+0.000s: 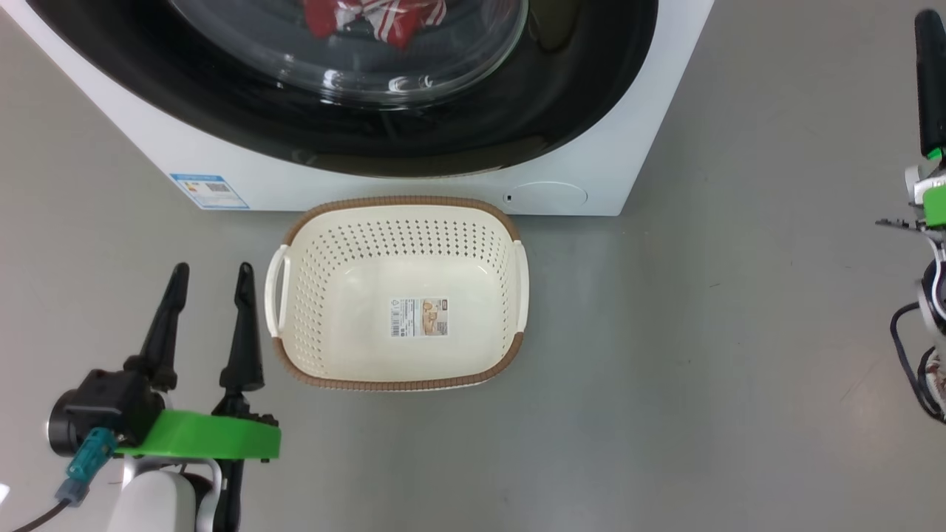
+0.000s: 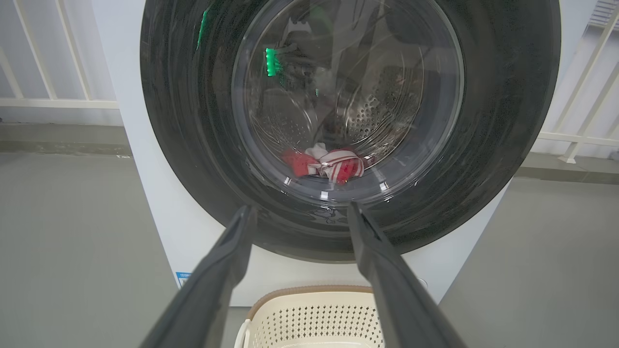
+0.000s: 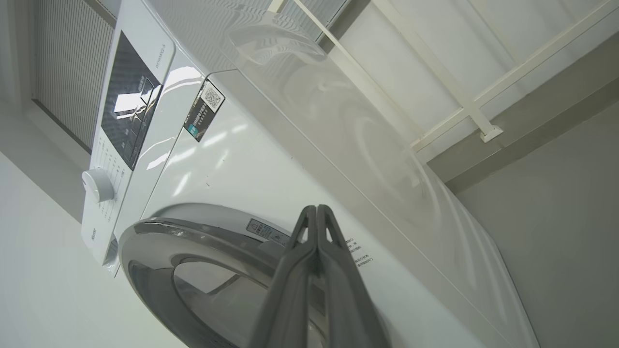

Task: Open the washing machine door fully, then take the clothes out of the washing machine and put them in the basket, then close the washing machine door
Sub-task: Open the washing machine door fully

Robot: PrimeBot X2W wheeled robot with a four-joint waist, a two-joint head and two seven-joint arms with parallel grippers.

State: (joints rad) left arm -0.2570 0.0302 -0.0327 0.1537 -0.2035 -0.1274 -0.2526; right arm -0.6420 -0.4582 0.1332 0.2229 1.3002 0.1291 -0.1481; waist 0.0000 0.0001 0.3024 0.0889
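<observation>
The washing machine (image 1: 650,111) stands white at the top of the head view, its door (image 1: 591,89) closed against the front. Red and white clothes (image 1: 369,18) lie behind the glass, low in the steel drum (image 2: 329,164). On the floor right in front sits the cream basket (image 1: 403,200), with nothing in it. My left gripper (image 1: 213,273) is open beside the basket's left handle and points at the door (image 2: 503,121). My right gripper (image 1: 928,29) is raised at the far right; its fingers (image 3: 316,212) are pressed shut on nothing, off to the right of the washer.
Grey floor (image 1: 702,355) spreads around the washer and basket. White railings (image 2: 53,101) and a wall run behind the machine. The control panel (image 3: 130,101) and a round knob (image 3: 96,185) sit at the washer's top front.
</observation>
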